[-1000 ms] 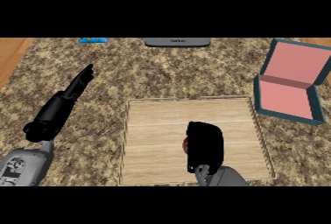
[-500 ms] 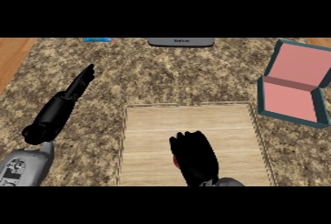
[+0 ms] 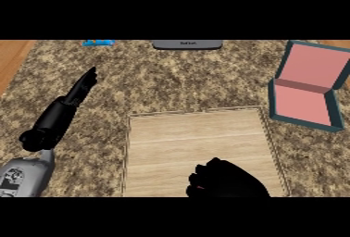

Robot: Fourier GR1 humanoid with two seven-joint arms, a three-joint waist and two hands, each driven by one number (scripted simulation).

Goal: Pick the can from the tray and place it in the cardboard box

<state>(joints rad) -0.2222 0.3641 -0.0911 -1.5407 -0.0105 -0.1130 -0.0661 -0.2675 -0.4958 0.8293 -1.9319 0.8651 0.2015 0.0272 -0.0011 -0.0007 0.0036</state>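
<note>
- Left hand (image 3: 78, 90): at the view's left over the speckled bench (image 3: 171, 78), fingers straight and open, holding nothing, resting. It is well apart from the tray and has no evident part in the step.
- Blue item (image 3: 99, 42): small, at the far edge of the bench, partly cut off and too little shown to identify.
- Grey item (image 3: 186, 44): flat and dark grey, at the far edge just right of the blue one, also cut off.
- Tray (image 3: 198, 134): pale wood with a low rim, at the centre of the bench. Its visible surface is bare.
- Can: not seen anywhere on the tray or bench. Judged to be hidden inside the right hand, though this cannot be confirmed directly.
- Right hand (image 3: 226, 181): over the tray's near edge at the view's bottom, fingers curled in a closed fist, apparently wrapped round the can.
- Cardboard box (image 3: 301, 104): teal outside and pink inside, lid standing open, just beside the tray's far right corner. Nothing shows inside it.
- Step in hand, as judged: grasp made, carry not yet begun.
- Next move calls for: lifting the fist above the tray's rim, moving it forward and right over the box's near wall, lowering it into the pink interior, then opening it.
</note>
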